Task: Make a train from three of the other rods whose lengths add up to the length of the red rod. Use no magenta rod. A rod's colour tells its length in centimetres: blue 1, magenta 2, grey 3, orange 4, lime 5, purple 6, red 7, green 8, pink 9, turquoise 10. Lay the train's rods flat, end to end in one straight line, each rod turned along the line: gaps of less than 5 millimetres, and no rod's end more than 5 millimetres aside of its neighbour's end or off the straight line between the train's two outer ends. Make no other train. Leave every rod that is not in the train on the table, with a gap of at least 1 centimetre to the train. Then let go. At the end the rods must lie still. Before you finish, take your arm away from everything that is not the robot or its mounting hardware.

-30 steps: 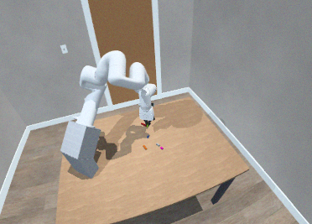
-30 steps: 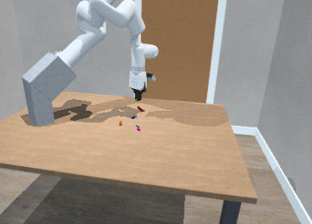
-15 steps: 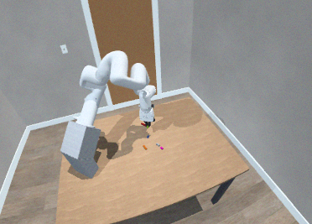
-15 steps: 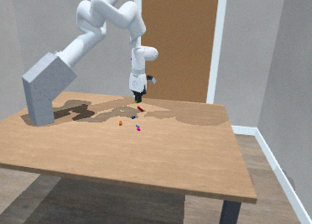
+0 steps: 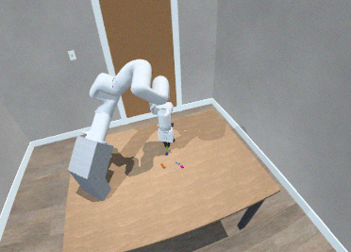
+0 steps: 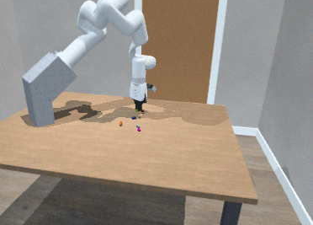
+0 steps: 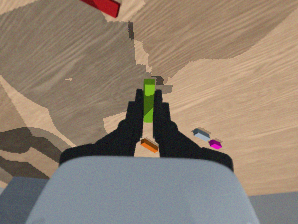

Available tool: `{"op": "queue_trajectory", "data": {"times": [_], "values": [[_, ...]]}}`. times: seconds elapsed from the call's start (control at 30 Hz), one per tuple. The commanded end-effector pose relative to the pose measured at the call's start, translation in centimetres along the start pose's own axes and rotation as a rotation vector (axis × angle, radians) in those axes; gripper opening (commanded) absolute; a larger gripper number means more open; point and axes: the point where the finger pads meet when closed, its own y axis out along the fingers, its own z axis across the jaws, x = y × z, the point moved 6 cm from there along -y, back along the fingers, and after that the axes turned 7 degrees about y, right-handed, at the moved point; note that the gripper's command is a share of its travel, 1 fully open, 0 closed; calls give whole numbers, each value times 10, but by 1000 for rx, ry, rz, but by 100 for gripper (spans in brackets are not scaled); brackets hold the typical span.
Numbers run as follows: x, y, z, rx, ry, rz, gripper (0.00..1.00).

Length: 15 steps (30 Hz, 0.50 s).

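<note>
My gripper (image 5: 166, 144) (image 6: 139, 109) (image 7: 148, 100) is shut on the lime rod (image 5: 166, 147) (image 6: 136, 110) (image 7: 149, 116), which points away from the palm in the wrist view; its height over the table is hard to tell. The red rod (image 6: 143, 111) (image 7: 106, 7) lies beyond the fingers, cut by the top edge of the wrist view. The blue rod (image 5: 166, 154) (image 6: 134, 118) lies close to the fingertips on their near side. The orange rod (image 5: 162, 165) (image 6: 120, 123) (image 7: 149, 145) lies apart. The grey rod (image 5: 177, 162) (image 6: 138, 126) (image 7: 202, 134) lies close to the magenta rod (image 5: 182, 166) (image 6: 139, 130) (image 7: 215, 144).
The wooden table (image 5: 142, 214) (image 6: 168, 158) carries the rods and the arm's grey base block (image 5: 90, 164) (image 6: 39, 103) at its left. Shadows of the arm fall across the table, around the gripper too. The blue rod is not made out in the wrist view.
</note>
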Motion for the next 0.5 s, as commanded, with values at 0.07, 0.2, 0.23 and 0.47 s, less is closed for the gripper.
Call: {"op": "queue_trajectory", "data": {"times": [0.07,0.2,0.23,0.47], "values": [[0,19,1,13,2,1,4],[0,23,1,13,2,1,4],[0,24,1,13,2,1,4],[0,26,1,13,2,1,4]]}}
